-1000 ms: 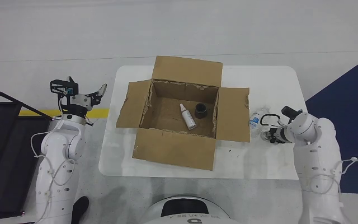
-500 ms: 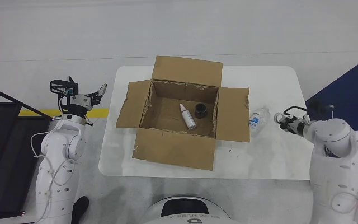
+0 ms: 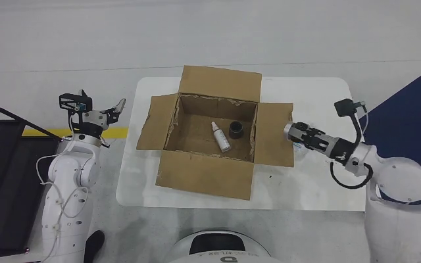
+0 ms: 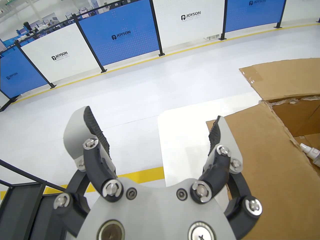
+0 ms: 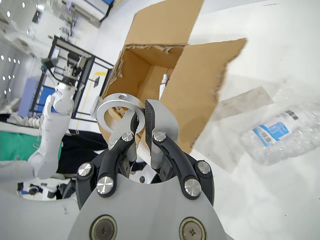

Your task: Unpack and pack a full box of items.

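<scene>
aluminium ring [image 5: 106,104] pinched in right hand [image 5: 142,112]; left hand [image 4: 152,123] spread; blue bottle label [image 5: 273,129] seems unreadable.

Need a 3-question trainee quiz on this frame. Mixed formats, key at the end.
1. Multiple choice: what does the right gripper hold?
A. a metal ring
B. a plastic cup
C. nothing
2. True or false: the left gripper is open and holds nothing.
3. Short answer: how many items lie inside the cardboard box, and what are they?

Key
1. A
2. True
3. Two: a white bottle and a black cylinder.
</scene>
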`<state>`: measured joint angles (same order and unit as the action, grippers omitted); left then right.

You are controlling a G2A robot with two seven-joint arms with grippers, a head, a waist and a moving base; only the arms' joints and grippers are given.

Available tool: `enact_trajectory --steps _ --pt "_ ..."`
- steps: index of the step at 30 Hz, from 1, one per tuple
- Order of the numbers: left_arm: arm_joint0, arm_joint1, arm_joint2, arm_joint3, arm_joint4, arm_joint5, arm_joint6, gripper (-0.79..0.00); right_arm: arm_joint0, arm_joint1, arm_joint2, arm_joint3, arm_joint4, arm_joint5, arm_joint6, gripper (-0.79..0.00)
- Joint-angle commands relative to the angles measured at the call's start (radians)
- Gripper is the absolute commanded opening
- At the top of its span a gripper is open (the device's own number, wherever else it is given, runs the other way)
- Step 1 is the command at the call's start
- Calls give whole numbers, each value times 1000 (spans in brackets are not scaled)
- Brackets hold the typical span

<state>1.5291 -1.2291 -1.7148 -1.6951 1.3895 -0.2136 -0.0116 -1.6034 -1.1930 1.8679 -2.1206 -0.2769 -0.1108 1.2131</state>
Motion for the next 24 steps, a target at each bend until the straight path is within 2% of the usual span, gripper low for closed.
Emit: enact_trajectory --steps 1,6,12,14,20,24 --pt "0 0 0 0 0 0 0 0 51 5 -74 -16 -45 26 34 -785" --pt "0 0 0 0 0 0 0 0 184 10 -239 -7 -133 106 68 -785" --pt "0 0 0 0 0 0 0 0 411 -1 -508 144 -261 237 79 -785" --pt "0 0 0 0 0 0 0 0 495 -13 -625 221 -308 273 74 -785" --pt "0 0 0 0 0 0 0 0 645 -58 -896 403 -436 374 -27 -785" --pt "0 0 0 0 0 0 0 0 710 -90 -1022 510 -474 401 -67 -785"
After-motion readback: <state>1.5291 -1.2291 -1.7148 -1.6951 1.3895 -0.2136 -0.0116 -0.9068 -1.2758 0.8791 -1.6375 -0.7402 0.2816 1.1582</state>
